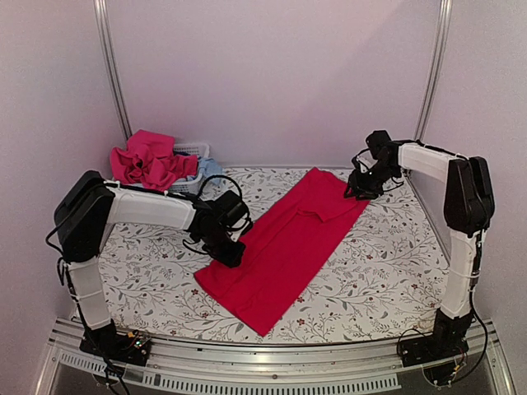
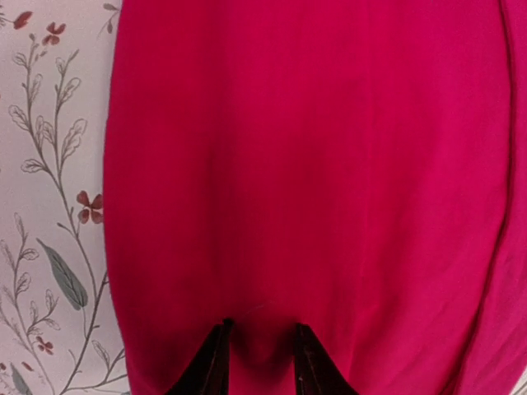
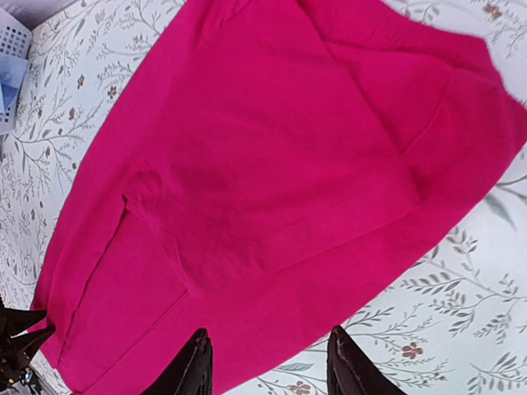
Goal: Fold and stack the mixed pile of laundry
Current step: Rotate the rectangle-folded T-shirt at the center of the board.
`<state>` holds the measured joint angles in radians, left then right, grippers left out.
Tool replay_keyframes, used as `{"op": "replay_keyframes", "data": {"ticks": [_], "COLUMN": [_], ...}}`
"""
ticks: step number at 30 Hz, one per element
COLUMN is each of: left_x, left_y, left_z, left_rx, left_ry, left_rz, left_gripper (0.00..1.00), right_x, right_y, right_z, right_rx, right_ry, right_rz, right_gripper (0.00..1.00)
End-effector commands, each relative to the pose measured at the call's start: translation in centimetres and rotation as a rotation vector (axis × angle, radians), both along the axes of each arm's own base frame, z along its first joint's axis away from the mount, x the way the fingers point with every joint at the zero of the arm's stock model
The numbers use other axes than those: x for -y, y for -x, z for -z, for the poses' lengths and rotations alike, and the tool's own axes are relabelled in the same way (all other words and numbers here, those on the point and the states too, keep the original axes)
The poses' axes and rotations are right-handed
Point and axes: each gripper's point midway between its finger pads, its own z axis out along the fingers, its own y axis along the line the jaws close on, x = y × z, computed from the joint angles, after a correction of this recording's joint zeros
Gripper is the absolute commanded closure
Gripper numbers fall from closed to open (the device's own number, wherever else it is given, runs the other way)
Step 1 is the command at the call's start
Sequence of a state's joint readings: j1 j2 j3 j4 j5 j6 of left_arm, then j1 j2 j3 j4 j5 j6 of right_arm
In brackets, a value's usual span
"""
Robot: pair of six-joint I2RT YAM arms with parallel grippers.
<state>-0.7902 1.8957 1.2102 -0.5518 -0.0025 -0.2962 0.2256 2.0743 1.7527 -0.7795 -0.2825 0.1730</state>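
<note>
Matt red cloth point(image 1: 284, 247), white basket point(image 1: 194, 151) probably plastic

Plain pale walls point(image 1: 272, 74) enclose the desk point(image 1: 387, 271), which is covered in a white floral-print cloth. Aluminium posts point(image 1: 115, 74) rise at its far corners; a metal rail point(image 1: 272, 355) runs along its near edge.

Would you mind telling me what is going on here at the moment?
Two robot arms are working on a red cloth spread diagonally on the flowered table. The left end effector is down on its near-left edge, grip unclear; the right end effector hovers open over the far end. More laundry waits in the basket behind.
</note>
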Motion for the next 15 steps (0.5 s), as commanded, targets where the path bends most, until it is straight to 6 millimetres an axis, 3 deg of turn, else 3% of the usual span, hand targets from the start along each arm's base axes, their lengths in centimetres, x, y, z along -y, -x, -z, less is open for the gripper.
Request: {"op": "replay_keyframes", "data": {"ticks": [1, 7, 12, 15], "left_x": [1.2, 3.8, 6.9, 7.9], "left_y": [2.9, 10.2, 16.0, 16.8], "left_z": [1.8, 4.2, 3.2, 1.6], "left_rx": [-0.021, -0.201, -0.291, -0.296], "left_ry": [-0.102, -0.079, -0.048, -0.010], "left_rz": [0.148, 0.274, 0.389, 0.389], "left_gripper": [0.74, 0.80, 0.81, 0.81], "right_x": [-2.1, -1.9, -1.6, -1.8], "right_y": [2.4, 3.0, 3.5, 4.1], "right_z": [2.6, 3.2, 3.1, 2.7], "right_rx": [-0.083, -0.098, -0.108, -0.107], "right_ry": [-0.051, -0.032, -0.009, -0.022], "right_rz": [-0.021, -0.020, -0.038, -0.048], "right_gripper": [0.54, 0.54, 0.54, 0.55]}}
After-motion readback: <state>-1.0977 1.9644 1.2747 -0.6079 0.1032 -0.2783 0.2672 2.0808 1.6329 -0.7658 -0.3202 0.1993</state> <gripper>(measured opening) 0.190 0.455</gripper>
